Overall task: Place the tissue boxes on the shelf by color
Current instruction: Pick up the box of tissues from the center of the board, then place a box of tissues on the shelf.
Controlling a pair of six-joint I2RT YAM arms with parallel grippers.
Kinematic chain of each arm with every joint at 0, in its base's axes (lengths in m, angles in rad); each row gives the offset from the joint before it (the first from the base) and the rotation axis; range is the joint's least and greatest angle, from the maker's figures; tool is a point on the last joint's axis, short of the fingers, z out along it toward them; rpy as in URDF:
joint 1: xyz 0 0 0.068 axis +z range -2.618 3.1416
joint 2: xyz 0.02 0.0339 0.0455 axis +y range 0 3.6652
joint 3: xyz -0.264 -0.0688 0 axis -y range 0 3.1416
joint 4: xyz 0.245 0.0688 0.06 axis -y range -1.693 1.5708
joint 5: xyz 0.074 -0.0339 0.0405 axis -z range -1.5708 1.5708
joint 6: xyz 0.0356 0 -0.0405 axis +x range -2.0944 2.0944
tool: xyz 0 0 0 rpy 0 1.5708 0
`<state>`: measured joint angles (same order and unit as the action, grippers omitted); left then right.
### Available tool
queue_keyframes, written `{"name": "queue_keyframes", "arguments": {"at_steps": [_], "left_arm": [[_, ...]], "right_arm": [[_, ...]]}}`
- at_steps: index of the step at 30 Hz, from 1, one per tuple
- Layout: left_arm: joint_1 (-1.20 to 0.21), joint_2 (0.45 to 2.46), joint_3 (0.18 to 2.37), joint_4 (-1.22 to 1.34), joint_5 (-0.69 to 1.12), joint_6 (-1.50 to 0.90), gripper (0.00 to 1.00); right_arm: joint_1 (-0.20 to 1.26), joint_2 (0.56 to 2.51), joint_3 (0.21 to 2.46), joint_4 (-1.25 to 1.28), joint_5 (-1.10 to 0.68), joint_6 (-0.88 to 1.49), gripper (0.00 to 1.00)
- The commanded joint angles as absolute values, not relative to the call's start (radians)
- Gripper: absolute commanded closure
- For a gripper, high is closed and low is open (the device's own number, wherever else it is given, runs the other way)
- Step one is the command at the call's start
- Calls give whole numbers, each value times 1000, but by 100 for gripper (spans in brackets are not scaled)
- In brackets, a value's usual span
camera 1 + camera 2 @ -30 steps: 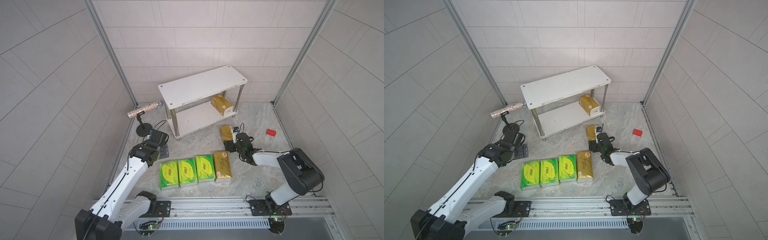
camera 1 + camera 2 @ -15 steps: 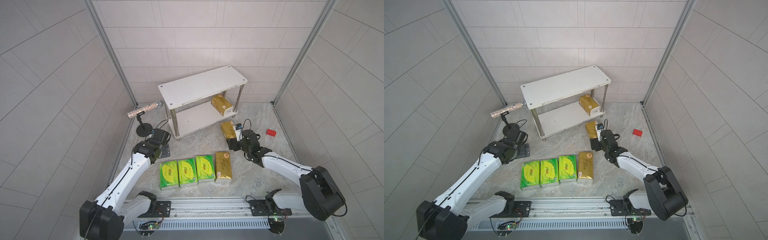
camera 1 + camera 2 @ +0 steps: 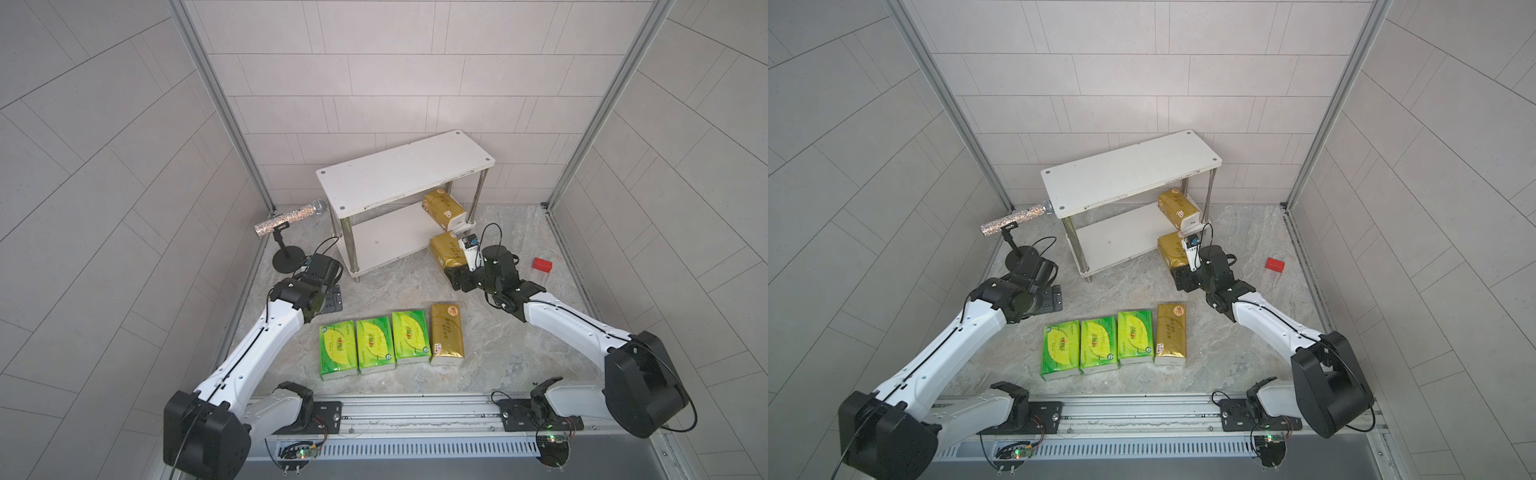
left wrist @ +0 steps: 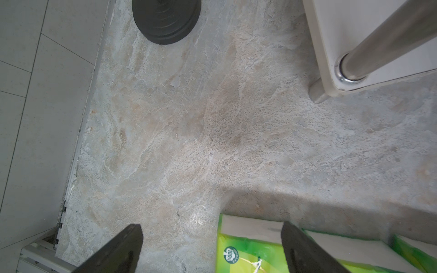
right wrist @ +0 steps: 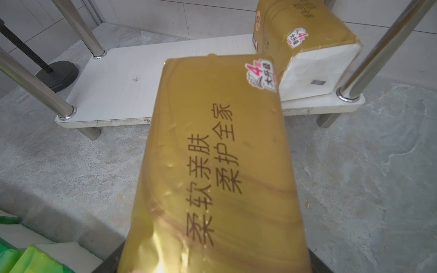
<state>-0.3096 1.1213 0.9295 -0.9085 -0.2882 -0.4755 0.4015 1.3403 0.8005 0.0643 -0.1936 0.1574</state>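
Right claw (image 3: pixel 452 267) clamped a gold tissue pack (image 5: pixel 212 165) by the shelf's (image 3: pixel 399 174) 5 o'clock corner; left claw (image 4: pixel 211 236) gaped over the marbled stone surface (image 4: pixel 189 130). 3 green packs (image 3: pixel 374 345) lay at 6 o'clock, grey tiled walls (image 3: pixel 374 62) around.

Grey tiled walls (image 3: pixel 374 83), marbled stone floor (image 3: pixel 498 353)

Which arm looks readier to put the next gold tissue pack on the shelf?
Right. The right gripper holds a gold pack just before the shelf, where another gold pack lies. The left gripper hangs open, empty, by the green packs.
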Motion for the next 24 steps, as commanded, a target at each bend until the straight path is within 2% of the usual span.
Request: {"name": "queue_keyframes", "arguments": {"at_steps": [1,24], "left_arm": [[-304,1112,955,-920,-302,-483,0],[-304,1118,956,-938,-313,-492,0]], "right_arm": [[416,1387,855,112,-236,164,15],[443,1824,1265,121,-190,154,14]]}}
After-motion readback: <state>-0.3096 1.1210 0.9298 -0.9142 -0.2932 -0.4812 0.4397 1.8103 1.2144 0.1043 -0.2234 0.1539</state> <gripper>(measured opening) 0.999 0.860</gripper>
